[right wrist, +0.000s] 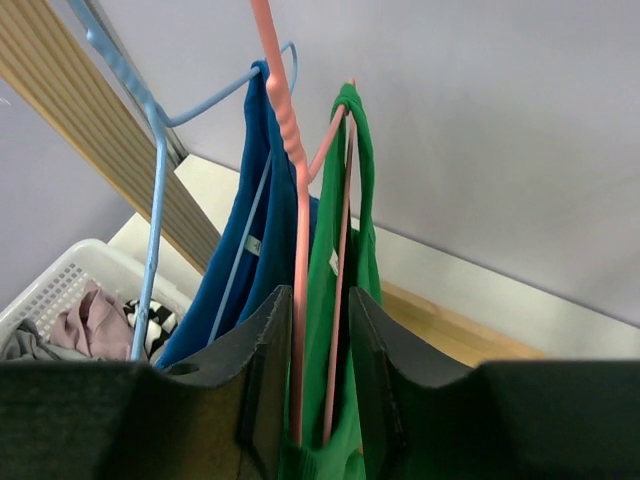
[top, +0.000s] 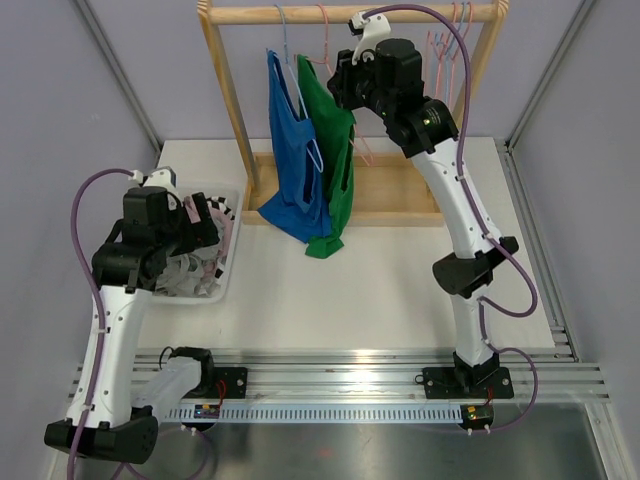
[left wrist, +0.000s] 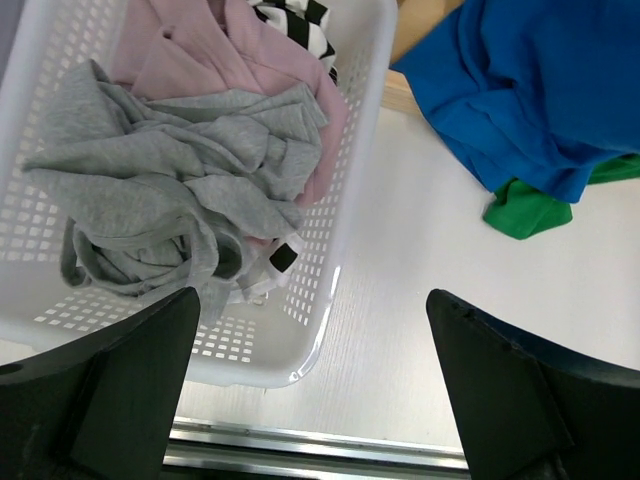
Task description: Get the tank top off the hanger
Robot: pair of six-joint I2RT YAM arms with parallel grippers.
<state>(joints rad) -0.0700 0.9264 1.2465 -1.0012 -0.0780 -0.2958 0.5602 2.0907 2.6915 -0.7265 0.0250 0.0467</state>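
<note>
White table (top: 400,290): at its far edge the green tank top (top: 333,130) hangs on a pink hanger (right wrist: 298,250), right end effector (right wrist: 318,320) closing on that tank top; left end effector (left wrist: 312,310) apart over the basket (left wrist: 335,250).

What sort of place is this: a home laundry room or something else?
Probably a robot test cell staged as a laundry corner: a wooden rack carries a blue tank top and a green tank top, a white basket holds clothes, and a metal mounting rail lies in front.

No text, label or number is legible on anything.
</note>
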